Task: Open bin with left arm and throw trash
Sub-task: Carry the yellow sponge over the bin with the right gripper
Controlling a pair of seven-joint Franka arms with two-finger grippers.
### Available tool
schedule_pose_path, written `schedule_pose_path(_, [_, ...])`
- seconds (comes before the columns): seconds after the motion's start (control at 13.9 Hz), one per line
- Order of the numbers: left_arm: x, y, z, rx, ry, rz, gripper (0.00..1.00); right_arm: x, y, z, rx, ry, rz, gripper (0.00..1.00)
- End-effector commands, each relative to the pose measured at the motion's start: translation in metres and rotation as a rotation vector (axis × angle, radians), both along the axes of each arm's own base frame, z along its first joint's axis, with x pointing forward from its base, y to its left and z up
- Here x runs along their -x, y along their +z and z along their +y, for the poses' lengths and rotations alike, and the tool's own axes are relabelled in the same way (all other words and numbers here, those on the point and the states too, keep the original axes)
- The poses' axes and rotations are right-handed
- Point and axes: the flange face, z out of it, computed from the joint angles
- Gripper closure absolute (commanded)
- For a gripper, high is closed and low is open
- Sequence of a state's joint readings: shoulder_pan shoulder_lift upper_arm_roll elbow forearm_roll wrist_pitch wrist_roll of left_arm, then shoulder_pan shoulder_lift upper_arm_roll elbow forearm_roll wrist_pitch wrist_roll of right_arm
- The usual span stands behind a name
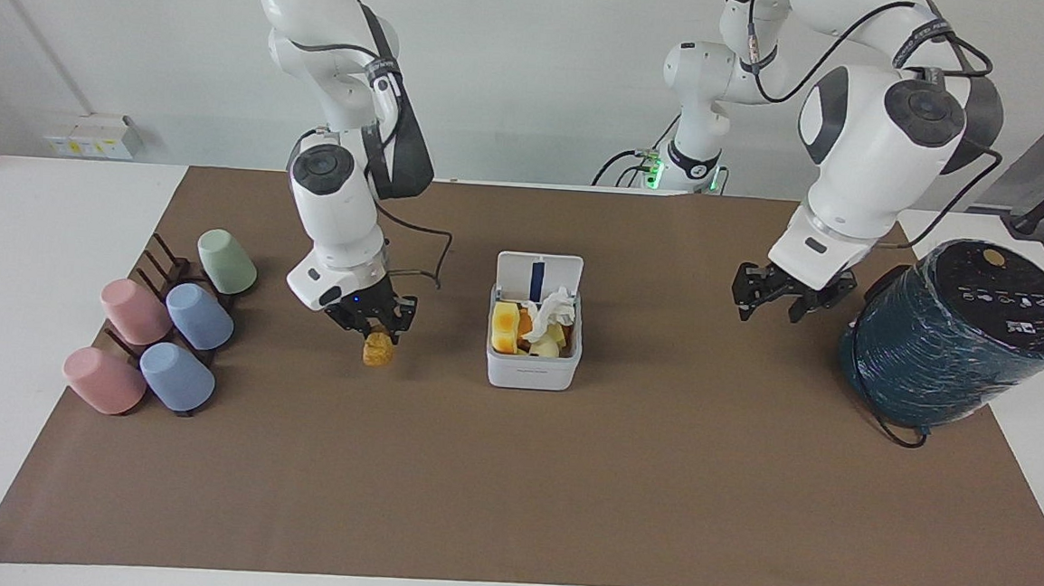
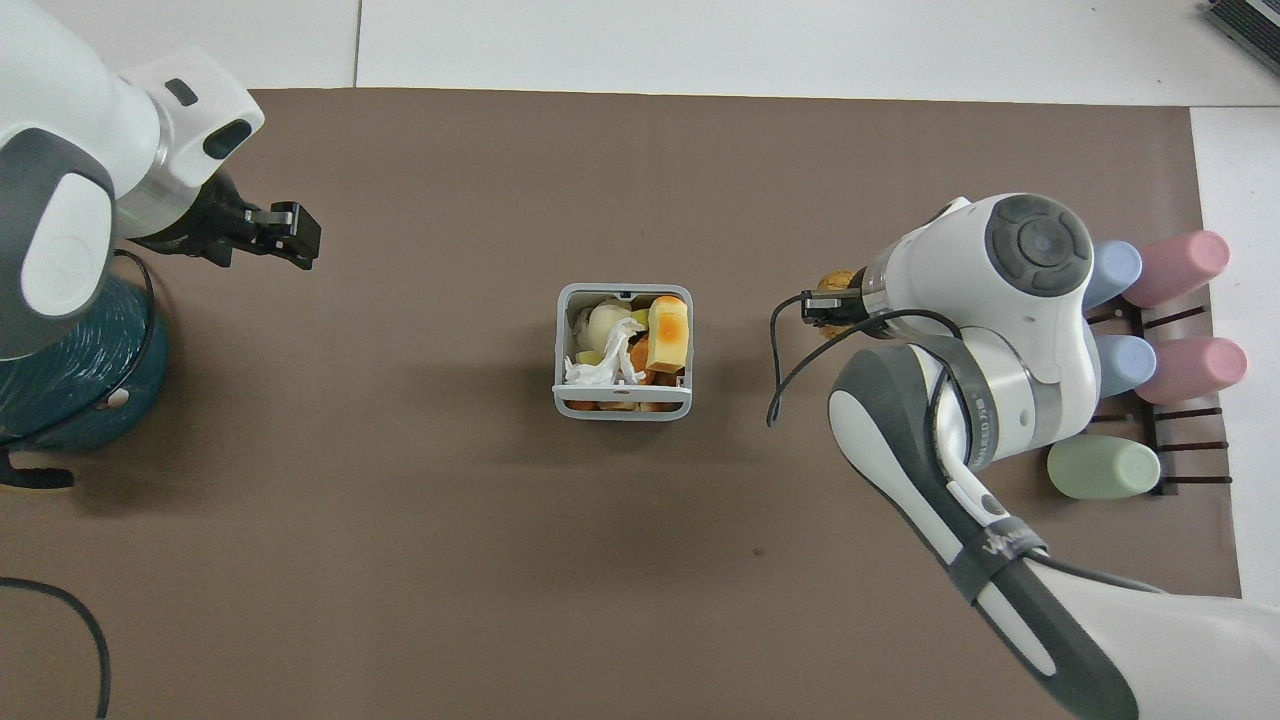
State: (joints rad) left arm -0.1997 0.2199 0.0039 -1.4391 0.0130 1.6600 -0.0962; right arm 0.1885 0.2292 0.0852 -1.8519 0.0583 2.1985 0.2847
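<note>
The white bin (image 1: 533, 369) stands mid-mat with its lid (image 1: 538, 276) upright and open; it also shows in the overhead view (image 2: 623, 409). Inside lie a crumpled white tissue (image 1: 558, 305) (image 2: 598, 368), a pale-yellow wedge (image 1: 549, 345) (image 2: 603, 322) and an orange-yellow piece (image 1: 505, 325) (image 2: 668, 332). My right gripper (image 1: 375, 325) (image 2: 822, 308) is shut on the golden-brown chunk (image 1: 378, 350) (image 2: 835, 282) and holds it low over the mat, beside the bin toward the right arm's end. My left gripper (image 1: 768, 301) (image 2: 290, 232) is open and empty, over the mat between the bin and the teal cylinder.
A big dark-teal cylinder (image 1: 959, 333) (image 2: 60, 385) stands upright at the left arm's end. A dark rack with several pastel cups (image 1: 166, 326) (image 2: 1130, 350) stands at the right arm's end. A brown mat (image 1: 510, 492) covers the table.
</note>
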Motion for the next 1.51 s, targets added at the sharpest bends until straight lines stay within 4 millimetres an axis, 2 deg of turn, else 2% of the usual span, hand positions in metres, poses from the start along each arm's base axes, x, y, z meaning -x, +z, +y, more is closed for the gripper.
schedule_pose_path(0.0, [0.021, 0.027, 0.006, -0.013, -0.026, 0.008, 0.03, -0.016, 0.035, 0.022, -0.109, -0.042, -0.022, 1.0])
schedule_pose_path(0.14, [0.028, 0.037, 0.013, -0.011, -0.022, 0.006, 0.0, -0.027, 0.058, 0.056, -0.17, -0.074, -0.034, 1.0])
schedule_pose_path(0.22, [0.035, 0.04, 0.014, -0.012, -0.037, 0.009, 0.0, -0.026, 0.066, 0.079, -0.186, -0.079, -0.042, 1.0])
schedule_pose_path(0.36, [0.045, 0.045, 0.016, -0.012, -0.057, 0.006, 0.0, -0.016, 0.069, 0.113, -0.208, -0.105, -0.044, 1.0])
schedule_pose_path(0.5, [0.044, 0.044, 0.018, -0.011, -0.058, 0.005, 0.0, -0.007, 0.069, 0.146, -0.228, -0.108, -0.03, 1.0])
schedule_pose_path(0.65, [0.043, 0.044, 0.023, -0.011, -0.05, 0.003, 0.0, -0.003, 0.07, 0.157, -0.25, -0.103, -0.027, 1.0])
schedule_pose_path(0.72, [0.043, 0.044, 0.023, -0.011, -0.05, 0.003, 0.0, 0.004, 0.07, 0.17, -0.268, -0.092, -0.013, 1.0])
schedule_pose_path(0.86, [0.043, 0.044, 0.022, -0.011, -0.05, 0.005, 0.0, 0.013, 0.057, 0.186, -0.268, -0.075, 0.015, 1.0])
schedule_pose_path(1.15, [0.043, 0.044, 0.023, -0.011, -0.048, 0.002, 0.0, 0.019, 0.033, 0.189, -0.256, -0.076, 0.072, 0.94])
schedule_pose_path(1.43, [0.046, 0.041, 0.022, -0.012, -0.05, 0.006, 0.0, 0.025, 0.018, 0.188, -0.261, -0.091, 0.12, 0.93])
